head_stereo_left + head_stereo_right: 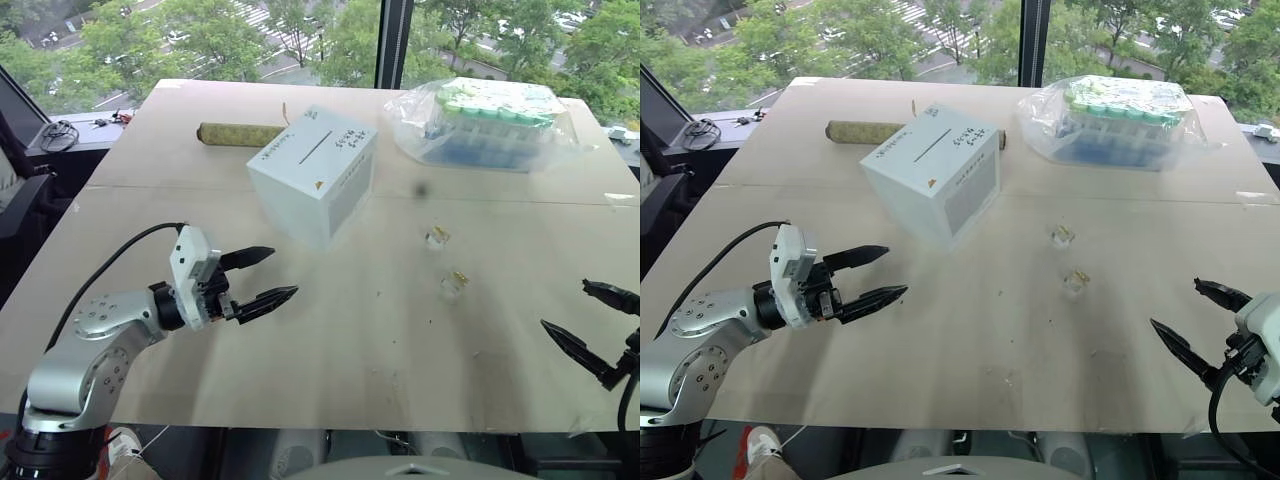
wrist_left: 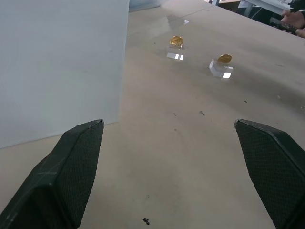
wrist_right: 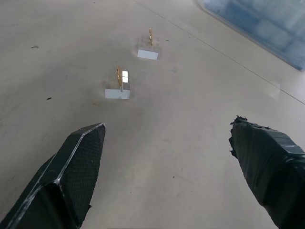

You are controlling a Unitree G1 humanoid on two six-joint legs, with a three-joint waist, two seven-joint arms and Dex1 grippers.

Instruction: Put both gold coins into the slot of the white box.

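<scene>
1. I see my left tool [image 1: 261, 275] low over the table [image 1: 330, 360], on the left side. Its two black fingers [image 1: 248, 257] are spread wide and hold nothing.
2. My left tool points toward the middle of the table. The white box [image 1: 312, 172] is near it, a bit farther back, but they do not touch.
3. In the left wrist view, the side wall of the white box stands just past one finger [image 2: 62, 183], and both coins show farther off.
4. My right tool [image 1: 1193, 320] is at the right edge of the table. Its fingers are spread wide too, and they hold nothing.
5. In the right wrist view, the two gold coins [image 3: 119, 76] stand on edge ahead of the fingers, well apart from them.
6. Each coin sits upright on a small clear block [image 3: 117, 93]. One coin [image 1: 440, 234] is closer to the box, and the other coin [image 1: 459, 275] is closer to me.
7. The coins are on the table between my two tools, to the right of the white box and apart from it.
8. The white box sits tilted a little, with a dark slit [image 1: 314, 150] on top, black writing, and a small orange mark [image 1: 319, 184].
9. Behind the box lies a brownish roll [image 1: 240, 133].
10. At the far right is a clear bag of green-capped tubes [image 1: 490, 122].
</scene>
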